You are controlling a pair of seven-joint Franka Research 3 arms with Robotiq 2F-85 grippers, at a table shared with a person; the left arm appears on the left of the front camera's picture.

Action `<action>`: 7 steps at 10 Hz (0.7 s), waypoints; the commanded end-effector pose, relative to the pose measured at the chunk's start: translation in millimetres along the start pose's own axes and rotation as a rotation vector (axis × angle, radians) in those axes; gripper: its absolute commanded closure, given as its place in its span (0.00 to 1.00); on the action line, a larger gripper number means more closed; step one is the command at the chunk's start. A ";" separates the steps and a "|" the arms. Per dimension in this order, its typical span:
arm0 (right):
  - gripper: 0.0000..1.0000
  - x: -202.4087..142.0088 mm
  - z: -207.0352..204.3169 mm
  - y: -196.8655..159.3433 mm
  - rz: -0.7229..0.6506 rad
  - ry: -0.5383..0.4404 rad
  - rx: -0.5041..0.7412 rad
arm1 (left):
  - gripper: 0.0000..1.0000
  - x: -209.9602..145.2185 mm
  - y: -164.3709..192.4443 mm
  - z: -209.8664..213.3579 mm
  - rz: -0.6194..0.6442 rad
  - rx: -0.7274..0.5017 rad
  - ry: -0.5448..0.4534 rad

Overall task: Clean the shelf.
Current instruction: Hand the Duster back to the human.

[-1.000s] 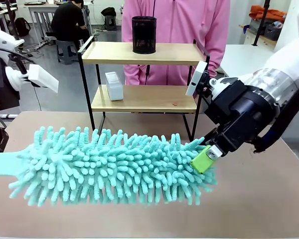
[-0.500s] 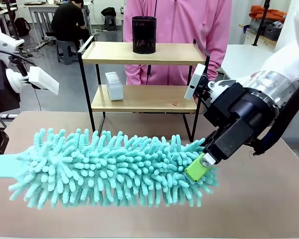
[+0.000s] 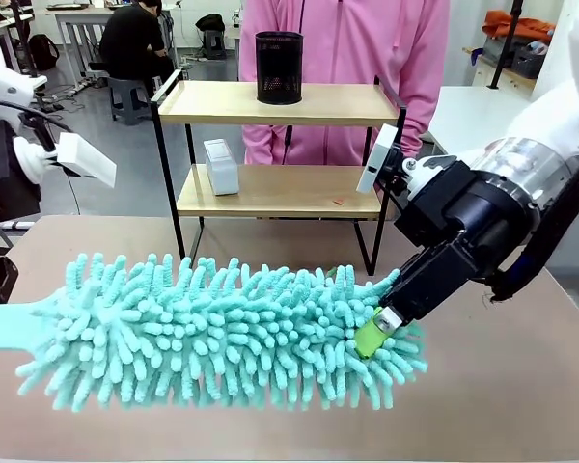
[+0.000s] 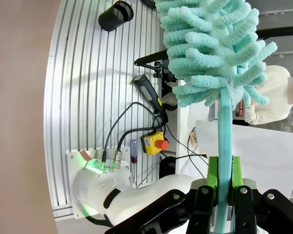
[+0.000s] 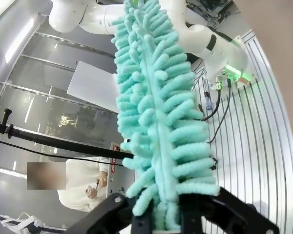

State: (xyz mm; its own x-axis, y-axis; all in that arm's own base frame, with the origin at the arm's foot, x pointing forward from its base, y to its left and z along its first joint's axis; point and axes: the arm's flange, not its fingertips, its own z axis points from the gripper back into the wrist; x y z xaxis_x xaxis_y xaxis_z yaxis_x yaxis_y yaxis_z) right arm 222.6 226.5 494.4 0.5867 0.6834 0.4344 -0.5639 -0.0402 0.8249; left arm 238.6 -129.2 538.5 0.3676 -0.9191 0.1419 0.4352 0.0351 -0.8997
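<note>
the fluffy teal microfibre duster (image 3: 222, 328) is held left to right above the near table, left gripper (image 4: 223, 187) clamped on its flat handle, right gripper (image 3: 378, 330) closed on its tip. the two-tier wooden shelf (image 3: 270, 101) stands just beyond, at the far side.

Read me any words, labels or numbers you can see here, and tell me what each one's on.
Nothing reads clearly.
Red sign behind the duster: print too blurred.
White box on the shelf: no legible print.
Yellow stop-button box: no legible marking.
</note>
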 end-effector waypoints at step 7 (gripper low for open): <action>1.00 -3.4 0.2 -2.3 -0.007 0.018 0.015 | 0.00 -3.5 -2.5 -2.6 -0.011 0.041 -0.036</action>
State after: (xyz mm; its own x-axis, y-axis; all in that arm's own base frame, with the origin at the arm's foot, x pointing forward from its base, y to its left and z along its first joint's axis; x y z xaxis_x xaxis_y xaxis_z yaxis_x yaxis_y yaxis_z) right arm 221.9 226.6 493.3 0.5844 0.6889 0.4289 -0.5573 -0.0435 0.8292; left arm 237.1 -127.4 540.4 0.3824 -0.9130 0.1423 0.4531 0.0511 -0.8900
